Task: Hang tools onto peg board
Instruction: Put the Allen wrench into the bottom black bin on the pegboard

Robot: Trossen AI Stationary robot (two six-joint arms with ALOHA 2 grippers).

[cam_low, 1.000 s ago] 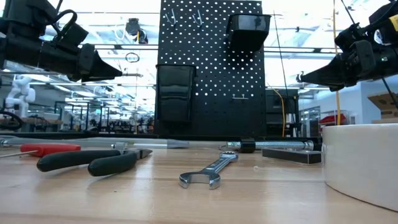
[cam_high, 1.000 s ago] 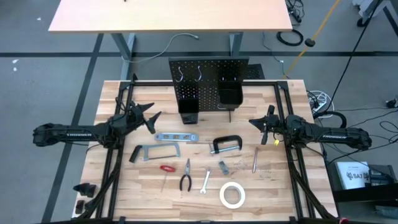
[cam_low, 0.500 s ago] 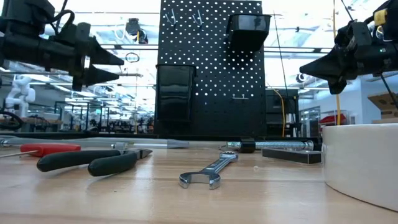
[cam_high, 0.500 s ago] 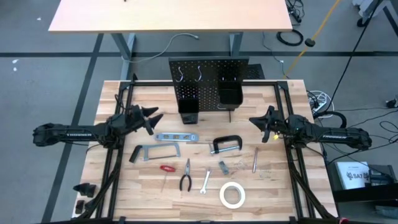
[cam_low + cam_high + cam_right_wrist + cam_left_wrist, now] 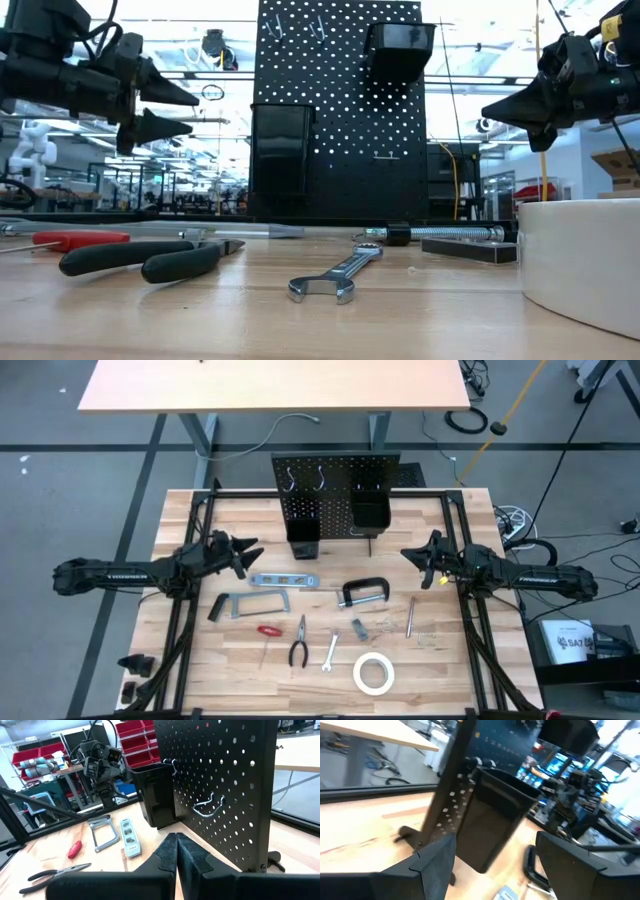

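Low view cuts off the white tape roll (image 5: 585,262) at the frame's right edge, and the black perforated metal peg board (image 5: 340,105) hides much of the room behind. High view shows the small metal bits (image 5: 378,628) too tiny to make out. All tools lie on the tan wooden bench (image 5: 180,650) below the board at centre frame. The left hand (image 5: 243,553), fingers spread and empty, hovers at centre left; the right hand (image 5: 408,556), pinched closed on nothing, at centre right. The peg board with its bins stands between them.
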